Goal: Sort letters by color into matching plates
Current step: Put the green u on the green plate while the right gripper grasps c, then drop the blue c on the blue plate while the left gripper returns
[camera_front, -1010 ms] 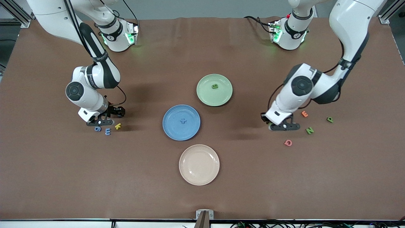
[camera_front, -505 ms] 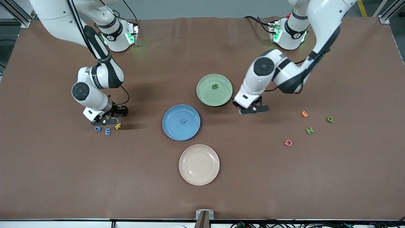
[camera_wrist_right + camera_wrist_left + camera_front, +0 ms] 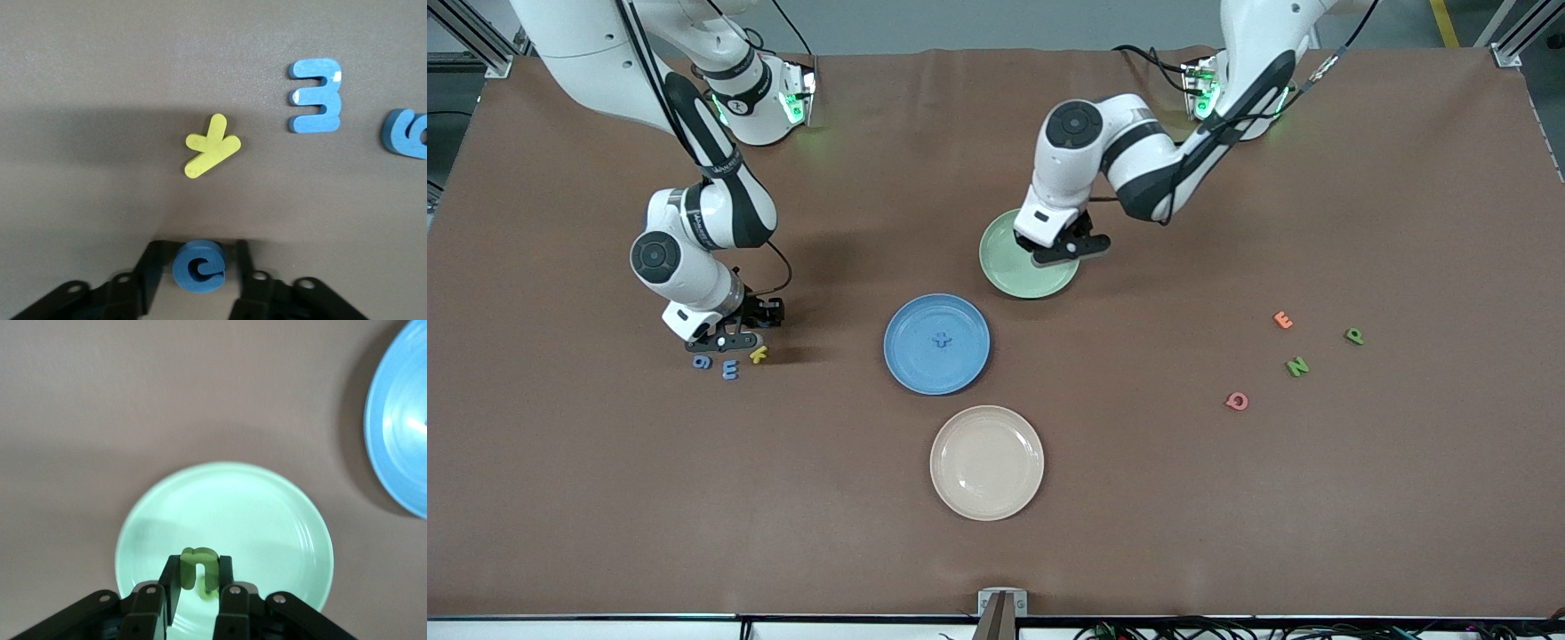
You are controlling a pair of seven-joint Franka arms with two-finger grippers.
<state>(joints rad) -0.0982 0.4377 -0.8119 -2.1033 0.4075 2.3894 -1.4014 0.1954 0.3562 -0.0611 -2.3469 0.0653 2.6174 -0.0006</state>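
Left tool (image 3: 193, 590) is hanging over the green plate (image 3: 267, 520), clamped tight on a green letter (image 3: 198, 568); the letter is a chunky arch shape, standing upright between the fingers (image 3: 170, 583), its rounded end away from the wrist. Left arm is reaching in from its base, elbow bent, wrist tipped down over the plate's rim (image 3: 1005, 276).

Right tool (image 3: 198, 280) is sitting low at the desk (image 3: 605, 498), its fingers (image 3: 150, 267) flanking a blue letter (image 3: 199, 267), a curled C-like piece lying flat; can't tell whether they are touching it. Right arm is folding down steeply, wrist nearly vertical.

Close by are lying a yellow K (image 3: 211, 155), a blue E (image 3: 315, 95) and a blue 9 (image 3: 407, 133), flat. Blue plate (image 3: 936, 344) is carrying a blue plus (image 3: 942, 339). Beige plate (image 3: 987, 462) is sitting nearer the camera. Toward the left arm's end are lying a green N (image 3: 1297, 365), green P (image 3: 1354, 335), orange E (image 3: 1282, 320) and red Q (image 3: 1237, 401).
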